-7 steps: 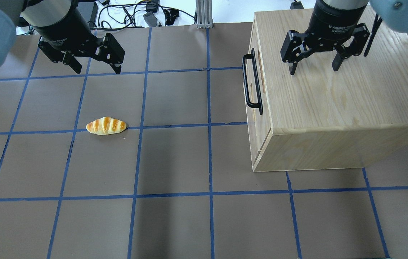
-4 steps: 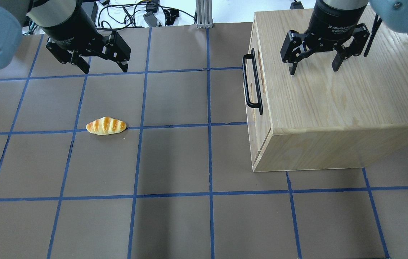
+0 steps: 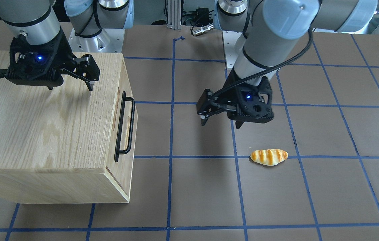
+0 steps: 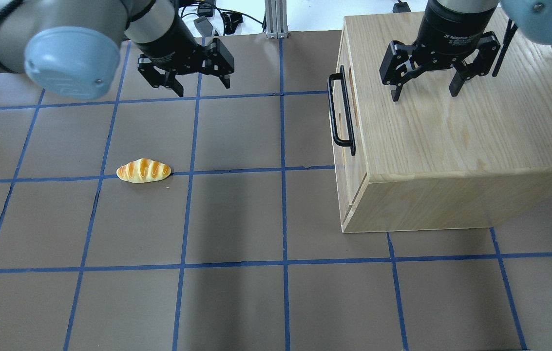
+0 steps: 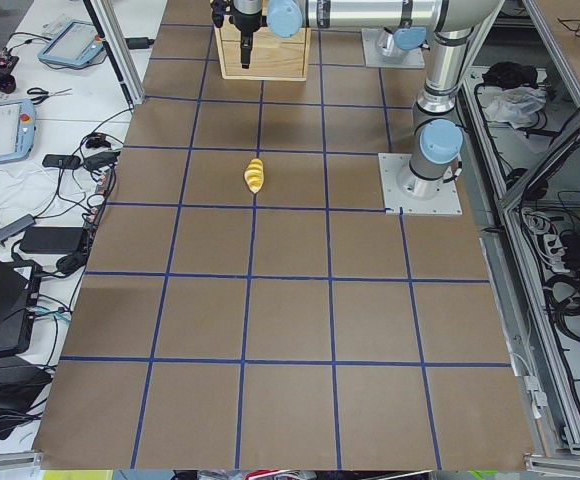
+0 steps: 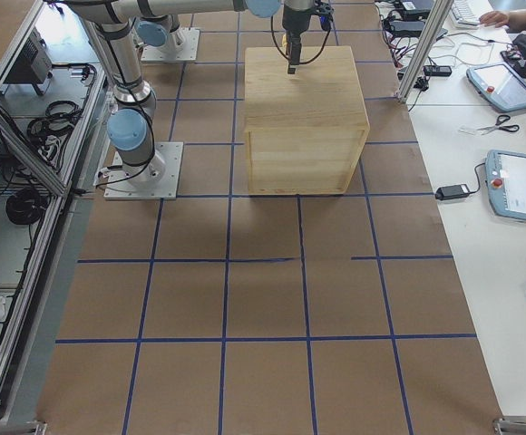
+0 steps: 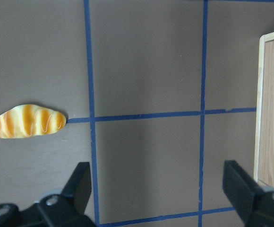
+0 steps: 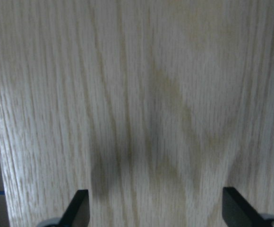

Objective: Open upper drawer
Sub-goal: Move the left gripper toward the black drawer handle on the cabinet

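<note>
L black two-finger gripper (image 4: 202,87), jaws wide, has moved nearer the pale-wood upper drawer (image 3: 126,124), shut in its oak box (image 4: 451,136); R gripper (image 4: 424,92), jaws wide, hovers over box top. Approach just begun.

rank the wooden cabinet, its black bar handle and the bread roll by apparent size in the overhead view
1. wooden cabinet, by far the largest.
2. black bar handle, longer than the roll but thin.
3. bread roll, shorter but fuller; by area these two look close, so their order is unsure.
</note>
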Tool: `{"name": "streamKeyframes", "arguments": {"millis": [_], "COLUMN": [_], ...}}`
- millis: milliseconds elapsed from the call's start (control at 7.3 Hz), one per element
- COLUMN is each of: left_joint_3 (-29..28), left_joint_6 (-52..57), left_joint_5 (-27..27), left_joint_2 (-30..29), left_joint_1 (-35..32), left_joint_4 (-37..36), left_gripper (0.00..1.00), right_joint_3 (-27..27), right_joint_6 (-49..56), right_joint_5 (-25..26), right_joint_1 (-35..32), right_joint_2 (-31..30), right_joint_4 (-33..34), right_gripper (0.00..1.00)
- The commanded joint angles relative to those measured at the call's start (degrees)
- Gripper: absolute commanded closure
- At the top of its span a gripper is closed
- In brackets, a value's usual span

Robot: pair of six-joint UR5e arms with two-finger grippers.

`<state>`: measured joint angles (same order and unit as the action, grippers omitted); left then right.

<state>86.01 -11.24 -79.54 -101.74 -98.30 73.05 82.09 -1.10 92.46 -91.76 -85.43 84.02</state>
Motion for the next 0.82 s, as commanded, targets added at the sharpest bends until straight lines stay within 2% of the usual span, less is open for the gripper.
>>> {"name": "streamKeyframes", "arguments": {"millis": [0, 137, 685], "left_joint_3": [-0.2, -0.1, 0.4], "left_joint_6": [-8.2, -11.2, -12.1], "left_joint_5": [9.5, 12.5, 13.5], "left_joint_2": [-4.3, -5.6, -7.4], "left_joint_1": [-5.6, -6.7, -10.1], "left_joint_4": [-7.2, -10.1, -12.0], "left_gripper": [0.0, 0.0, 0.0], "right_joint_3": [0.0, 0.0, 0.0], "right_joint_6": [0.0, 0.0, 0.0], "right_joint_5": [0.0, 0.0, 0.0], "right_joint_1": [0.0, 0.0, 0.1], "right_joint_2": [0.0, 0.0, 0.0], "right_joint_4": [0.0, 0.0, 0.0], "right_gripper": [0.0, 0.0, 0.0]}}
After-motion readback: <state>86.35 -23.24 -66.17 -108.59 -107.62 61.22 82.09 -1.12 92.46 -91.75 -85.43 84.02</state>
